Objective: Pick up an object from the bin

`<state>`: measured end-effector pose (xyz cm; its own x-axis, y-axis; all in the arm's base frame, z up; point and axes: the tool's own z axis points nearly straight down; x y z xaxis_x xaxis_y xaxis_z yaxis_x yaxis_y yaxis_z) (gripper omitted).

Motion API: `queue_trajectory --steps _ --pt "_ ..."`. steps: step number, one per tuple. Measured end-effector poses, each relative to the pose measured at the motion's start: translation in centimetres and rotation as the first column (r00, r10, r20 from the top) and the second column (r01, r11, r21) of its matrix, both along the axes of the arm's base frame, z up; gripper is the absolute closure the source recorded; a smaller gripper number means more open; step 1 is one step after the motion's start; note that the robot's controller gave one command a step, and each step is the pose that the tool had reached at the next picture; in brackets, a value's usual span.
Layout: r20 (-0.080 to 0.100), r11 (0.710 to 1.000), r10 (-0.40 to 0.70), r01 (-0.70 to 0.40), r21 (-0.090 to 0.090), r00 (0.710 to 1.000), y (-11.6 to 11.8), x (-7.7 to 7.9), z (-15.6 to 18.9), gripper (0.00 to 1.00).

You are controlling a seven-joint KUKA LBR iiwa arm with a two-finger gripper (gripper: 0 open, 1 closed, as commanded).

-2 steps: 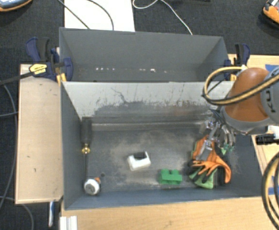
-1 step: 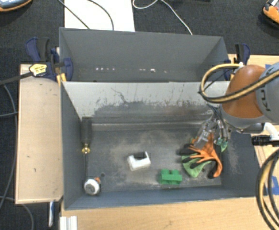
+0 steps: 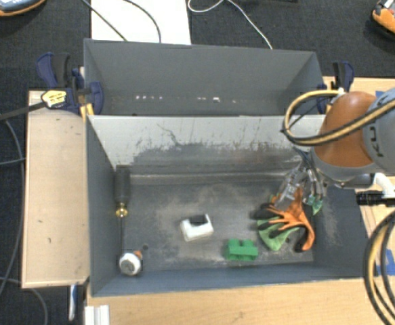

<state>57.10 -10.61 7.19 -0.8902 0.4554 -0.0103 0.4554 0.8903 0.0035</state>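
Note:
My gripper [image 3: 303, 189] hangs at the right side of the bin, under the orange wrist cover. Its tips are right above the upper end of a crumpled orange, green and black glove-like thing [image 3: 286, 226] that lies by the right wall. A small green bit [image 3: 315, 206] shows beside the gripper's tip; whether it is part of the glove-like thing I cannot tell. A flat green block [image 3: 240, 250] lies to the left of the glove-like thing, near the front wall.
A white block with a black piece on top [image 3: 197, 227] sits mid-floor. A dark rod with a brass fitting [image 3: 121, 193] lies along the left wall, and a white round cap [image 3: 130, 263] rests in the front left corner.

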Motion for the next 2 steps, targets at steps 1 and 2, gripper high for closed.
queue_trajectory --steps 1,2 --pt "0.000 1.000 0.005 -0.005 0.000 1.000 0.00 0.00 0.00 1.00" --pt "-0.001 1.000 0.009 -0.009 0.000 1.000 0.00 0.01 0.01 1.00"
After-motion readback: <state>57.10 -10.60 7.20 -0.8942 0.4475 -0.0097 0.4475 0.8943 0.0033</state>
